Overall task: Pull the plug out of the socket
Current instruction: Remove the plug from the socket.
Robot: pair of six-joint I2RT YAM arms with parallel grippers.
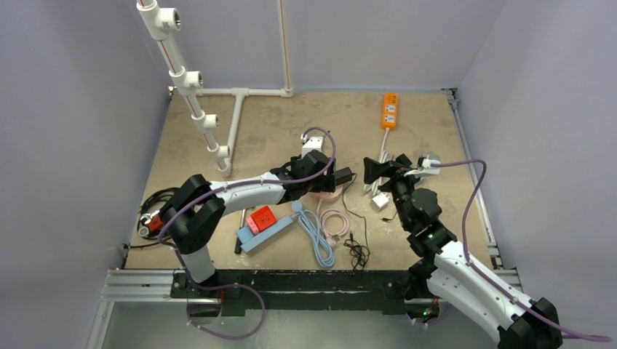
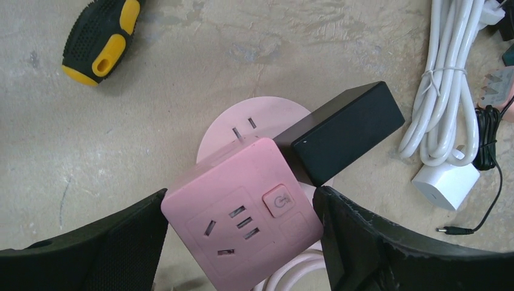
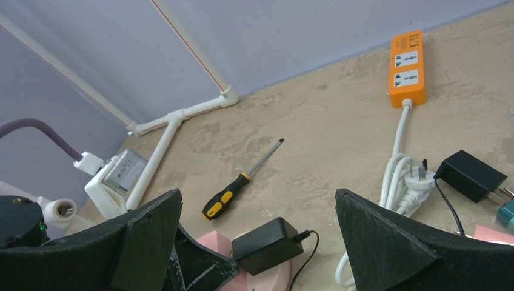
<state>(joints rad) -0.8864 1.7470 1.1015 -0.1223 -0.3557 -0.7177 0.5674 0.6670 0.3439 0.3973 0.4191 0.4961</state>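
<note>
The socket [image 2: 242, 212] is a pink cube on a round pink base [image 2: 267, 115]. The plug [image 2: 342, 130], a black adapter block, sticks out of the cube's far right side. My left gripper [image 2: 240, 197] straddles the cube, and both fingers are still open. In the top view the left gripper [image 1: 331, 178] sits over the socket [image 1: 325, 195] at mid-table. My right gripper [image 3: 257, 194] hovers open just to the right, nothing between its fingers. The plug [image 3: 267, 242] lies below and ahead of it, with its thin black lead trailing off to the right.
A black-and-yellow screwdriver [image 3: 233, 191] lies beyond the socket. A coiled white cable with a charger [image 2: 445, 182] and a second black adapter [image 3: 470, 176] lie to the right. An orange power strip [image 1: 391, 110] sits at the back, white pipes [image 1: 233, 116] at back left, a blue strip [image 1: 265, 225] in front.
</note>
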